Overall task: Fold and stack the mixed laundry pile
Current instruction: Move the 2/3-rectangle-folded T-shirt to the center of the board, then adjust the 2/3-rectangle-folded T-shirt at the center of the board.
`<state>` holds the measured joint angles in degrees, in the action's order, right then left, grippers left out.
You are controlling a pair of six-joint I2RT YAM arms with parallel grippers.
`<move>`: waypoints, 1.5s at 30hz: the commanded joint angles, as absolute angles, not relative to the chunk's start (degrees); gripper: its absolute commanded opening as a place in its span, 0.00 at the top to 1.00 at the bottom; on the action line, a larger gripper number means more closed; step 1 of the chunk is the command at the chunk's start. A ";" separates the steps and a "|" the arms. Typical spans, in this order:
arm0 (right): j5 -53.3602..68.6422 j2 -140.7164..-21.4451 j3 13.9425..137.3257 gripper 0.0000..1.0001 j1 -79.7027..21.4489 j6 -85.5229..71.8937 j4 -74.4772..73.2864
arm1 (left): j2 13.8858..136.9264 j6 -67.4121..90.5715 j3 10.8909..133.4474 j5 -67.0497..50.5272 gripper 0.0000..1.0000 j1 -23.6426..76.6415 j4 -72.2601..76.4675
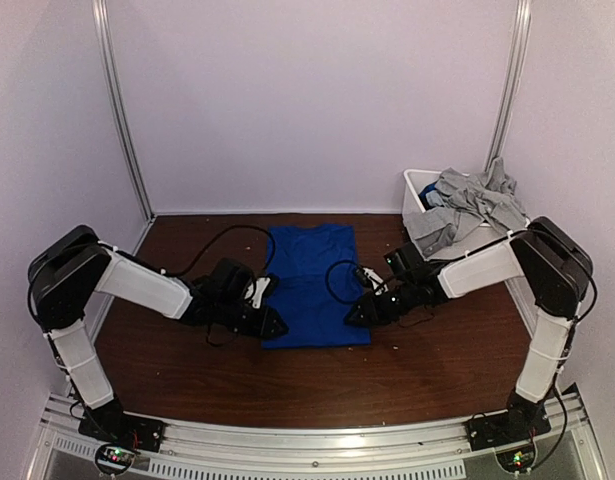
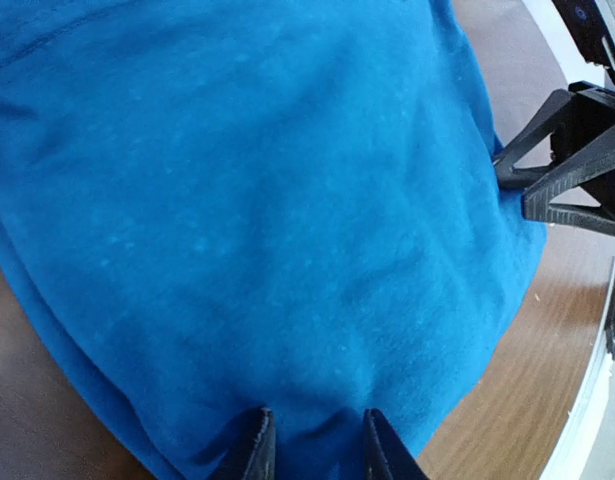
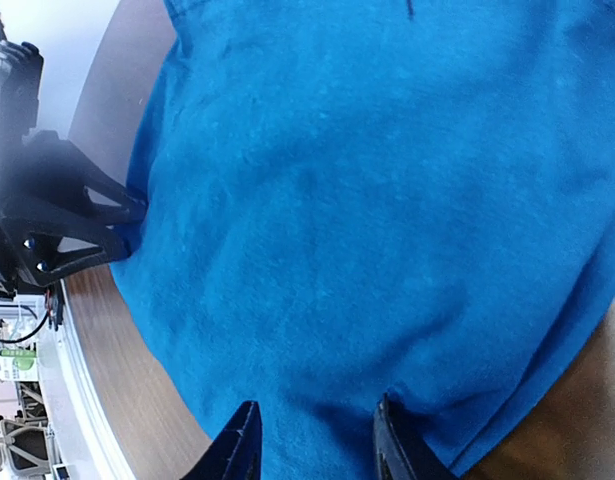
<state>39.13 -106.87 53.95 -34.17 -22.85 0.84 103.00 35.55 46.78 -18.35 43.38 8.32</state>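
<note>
The left gripper (image 2: 317, 452) sits at the near left corner of the blue shirt (image 2: 267, 220). Its two fingertips are partly apart with the cloth lying flat under them. Small creases run in toward the tips, but I read it as resting on the cloth rather than pinching it. The right gripper (image 3: 312, 448) mirrors it at the near right corner, its jaws also partly apart on top of the cloth, with a dark crease beside one tip. That too is most likely resting, not a pinch. Each gripper has the other straight across the hem, level with itself.

From both sets of fingertips the shirt stretches straight ahead, flat on the table (image 1: 407, 370). Its long axis runs away from the grippers, and its short near hem spans the gap between them. The next move depends on this. With both near corners pressed and the length lying forward, the likely step is to slide the shirt back toward the near edge of the table, both arms moving together so the shirt stays square. Neither arm is nearer; they share the edge evenly.

Farther off, beyond and outward of the right gripper, the grey clothes (image 1: 467, 205) lie heaped in and over the bin (image 1: 415, 186). They are well apart from the shirt and not yet folded. That heap lies on the right arm's side.
</note>
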 commanded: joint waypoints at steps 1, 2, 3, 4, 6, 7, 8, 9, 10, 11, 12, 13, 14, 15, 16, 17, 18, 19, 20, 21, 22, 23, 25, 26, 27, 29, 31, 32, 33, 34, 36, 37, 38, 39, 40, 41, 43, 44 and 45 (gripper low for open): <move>38.30 -102.70 46.53 0.62 -39.80 -27.95 3.17 | 99.89 42.10 40.64 -17.07 0.70 49.59 12.64; 37.91 -101.32 44.77 0.62 -41.45 -29.73 3.77 | 98.75 43.56 39.16 -16.23 0.70 51.29 12.95; 37.50 -99.74 42.69 0.62 -43.08 -31.60 4.70 | 97.15 44.77 37.84 -15.21 0.70 53.06 12.66; 36.91 -97.84 40.69 0.62 -45.08 -33.51 5.59 | 95.31 46.22 36.26 -13.71 0.70 55.07 12.07; 35.54 -94.23 36.24 0.62 -48.70 -37.70 7.32 | 90.85 49.25 32.96 -11.07 0.70 59.09 11.09; 35.05 -92.43 34.03 0.62 -50.49 -39.99 8.26 | 88.70 50.94 31.34 -9.98 0.70 61.16 10.34; 34.29 -90.49 31.84 0.62 -52.33 -42.12 8.83 | 86.56 52.32 30.10 -9.00 0.70 63.12 9.47; 33.61 -88.48 29.98 0.62 -54.21 -43.88 9.09 | 84.73 53.69 28.96 -8.02 0.70 65.66 8.21; 33.05 -86.70 27.91 0.62 -55.73 -45.17 8.84 | 82.69 54.85 28.11 -7.21 0.70 67.29 7.23; 32.76 -84.78 27.17 0.62 -56.61 -45.93 7.95 | 80.83 55.60 27.30 -6.71 0.70 68.42 6.76; 32.74 -82.94 26.37 0.61 -56.98 -46.07 6.87 | 79.01 55.67 26.91 -6.32 0.68 68.87 5.79; 32.89 -81.04 26.82 0.59 -56.91 -45.36 4.37 | 76.86 55.30 26.94 -5.61 0.66 68.90 4.70; 31.91 -78.31 28.29 0.57 -56.50 -43.66 1.47 | 73.68 54.14 27.36 -3.83 0.63 68.54 3.42; 30.89 -76.56 30.30 0.55 -55.70 -41.59 -1.91 | 71.65 52.27 28.25 -2.82 0.60 67.40 2.38; 30.75 -75.31 32.63 0.53 -54.26 -39.65 -4.32 | 70.18 50.22 29.50 -3.16 0.57 65.24 1.44; 31.02 -74.64 34.82 0.52 -51.83 -37.56 -5.96 | 69.43 47.73 31.70 -4.36 0.55 61.73 0.54; 31.33 -74.56 37.30 0.52 -49.23 -35.40 -7.71 | 69.32 46.09 33.33 -6.34 0.55 57.90 0.38; 31.40 -75.15 39.65 0.52 -45.99 -33.09 -9.13 | 69.57 44.29 34.79 -8.77 0.55 53.45 0.35; 31.30 -76.37 42.02 0.52 -41.77 -30.79 -10.06 | 70.06 42.21 36.61 -9.87 0.56 49.69 0.35; 31.21 -78.07 44.87 0.54 -39.25 -28.13 -10.83 | 71.07 40.11 38.85 -9.63 0.57 46.82 -0.44; 31.25 -80.28 47.73 0.54 -36.95 -26.42 -11.08 | 72.70 37.33 42.09 -9.62 0.57 44.24 -1.87; 30.88 -82.67 51.24 0.55 -35.53 -24.97 -11.24 | 75.34 35.08 45.80 -9.57 0.57 42.14 -3.40; 30.75 -89.25 59.09 0.56 -34.11 -22.88 -11.27 | 80.98 32.96 52.08 -9.57 0.60 37.40 -5.78; 31.02 -92.87 65.37 0.57 -33.98 -22.06 -11.51 | 83.62 33.00 53.89 -10.39 0.60 35.56 -5.22; 31.55 -96.83 70.16 0.57 -34.01 -21.43 -11.79 | 85.97 33.95 55.32 -11.95 0.60 33.55 -4.16; 33.68 -104.44 79.87 0.60 -34.14 -20.73 -12.56 | 91.54 35.01 57.41 -14.97 0.61 30.94 -1.42; 34.84 -112.86 89.04 0.61 -34.36 -20.21 -13.86 | 95.64 35.88 59.49 -15.97 0.62 29.54 -0.61; 35.51 -116.49 93.53 0.61 -34.49 -19.97 -14.91 | 97.33 36.61 59.64 -17.38 0.63 28.85 1.56; 36.28 -119.93 97.75 0.61 -34.61 -19.76 -16.15 | 98.73 37.64 59.28 -18.46 0.63 28.30 3.83; 36.83 -122.95 101.79 0.62 -34.89 -19.54 -17.20 | 100.11 38.40 58.91 -19.29 0.64 27.84 5.74; 38.02 -128.42 108.20 0.61 -35.55 -19.39 -18.53 | 102.37 39.38 58.60 -20.33 0.64 27.23 8.02; 38.24 -131.00 111.04 0.61 -35.89 -19.20 -19.26 | 103.35 39.57 58.55 -20.42 0.65 27.18 8.70; 38.29 -133.28 113.57 0.61 -36.20 -19.02 -19.89 | 104.16 39.67 58.43 -20.67 0.65 27.09 9.47; 38.59 -135.40 115.89 0.61 -36.55 -18.93 -20.35 | 104.99 39.91 58.40 -20.84 0.65 27.01 10.08; 38.99 -137.29 117.82 0.60 -36.80 -18.96 -20.65 | 105.69 39.95 58.36 -21.12 0.65 26.98 10.75; 38.99 -138.89 119.68 0.59 -37.09 -18.87 -20.99 | 106.40 39.95 58.36 -21.40 0.65 26.91 11.28; 39.01 -141.79 122.74 0.58 -37.53 -18.60 -21.44 | 107.66 40.18 58.21 -21.60 0.65 26.66 12.14; 39.04 -143.07 124.34 0.57 -37.67 -18.44 -21.87 | 108.32 40.42 58.14 -22.06 0.65 26.57 12.59; 38.92 -144.19 125.68 0.57 -37.76 -18.46 -22.36 | 108.92 40.74 58.02 -22.49 0.65 26.40 13.23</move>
